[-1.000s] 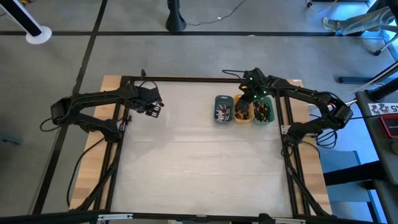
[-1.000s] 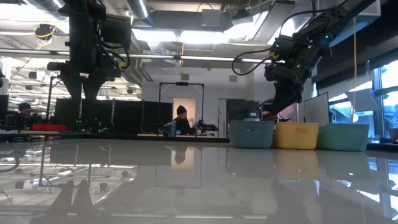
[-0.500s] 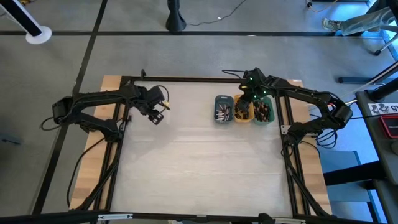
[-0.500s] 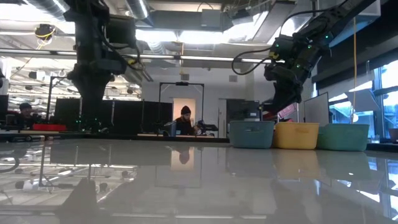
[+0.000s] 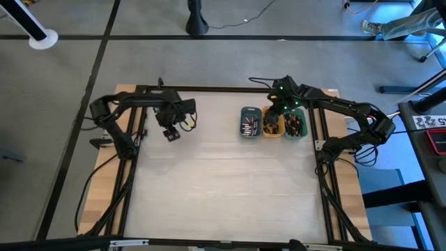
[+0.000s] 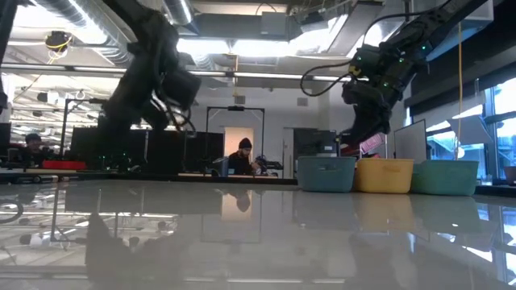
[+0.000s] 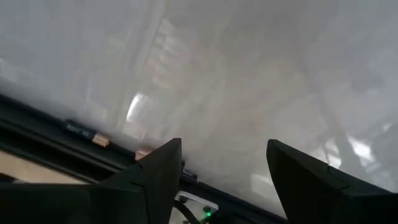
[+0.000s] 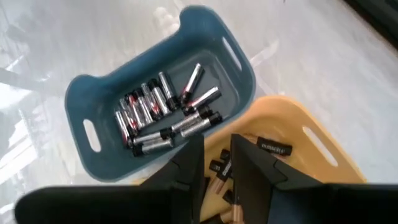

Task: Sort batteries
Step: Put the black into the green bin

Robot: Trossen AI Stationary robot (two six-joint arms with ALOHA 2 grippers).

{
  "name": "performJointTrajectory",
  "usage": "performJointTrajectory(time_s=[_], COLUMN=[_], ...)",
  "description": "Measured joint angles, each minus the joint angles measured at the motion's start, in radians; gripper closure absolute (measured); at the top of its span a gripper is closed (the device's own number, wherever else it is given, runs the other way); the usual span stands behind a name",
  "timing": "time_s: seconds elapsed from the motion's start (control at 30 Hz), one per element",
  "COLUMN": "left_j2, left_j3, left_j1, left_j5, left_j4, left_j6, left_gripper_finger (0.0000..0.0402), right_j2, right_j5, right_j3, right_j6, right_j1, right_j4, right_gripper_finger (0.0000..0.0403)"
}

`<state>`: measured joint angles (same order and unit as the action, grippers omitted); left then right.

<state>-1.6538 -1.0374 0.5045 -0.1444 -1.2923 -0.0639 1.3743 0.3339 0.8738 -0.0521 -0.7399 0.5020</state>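
Three trays stand in a row at the upper right of the high view on the desk (image 5: 223, 181): a slate-blue tray (image 5: 250, 122), an orange tray (image 5: 272, 126) and a green tray (image 5: 295, 125). Most of the batteries (image 8: 163, 111) lie in these trays. In the right wrist view you can count roughly a dozen silvery cells with reddish marks in the blue tray. The orange tray shows several dark cells, too hidden to count. The green tray's load is too small to count from above.

Your right hand (image 8: 216, 158) hangs just over the orange tray's rim. Its fingers (image 8: 186, 165) stand close together with a narrow gap, and nothing shows between them.

Your left hand (image 7: 224, 168) hovers at the upper left of the high view, well apart from the trays. Its fingers are spread and empty.

Expect each cell to be stiff, smooth and light. It will likely roll or slip. Pinch it across the middle of its barrel.
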Motion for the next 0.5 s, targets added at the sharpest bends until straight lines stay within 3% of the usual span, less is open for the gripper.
performJointTrajectory(time_s=[0.4, 0.5], left_j2=[-0.058, -0.058], left_j3=[0.001, 0.001], left_j1=[0.008, 0.022], left_j5=[-0.004, -0.079], left_j4=[-0.001, 0.007], left_j6=[0.192, 0.197], left_gripper_finger=[0.0176, 0.0176], right_j2=[0.000, 0.000], right_j5=[0.000, 0.000], right_j3=[0.000, 0.000], right_j6=[-0.004, -0.005], right_j1=[0.000, 0.000], right_j4=[-0.011, -0.010], right_gripper_finger=[0.0322, 0.0322])
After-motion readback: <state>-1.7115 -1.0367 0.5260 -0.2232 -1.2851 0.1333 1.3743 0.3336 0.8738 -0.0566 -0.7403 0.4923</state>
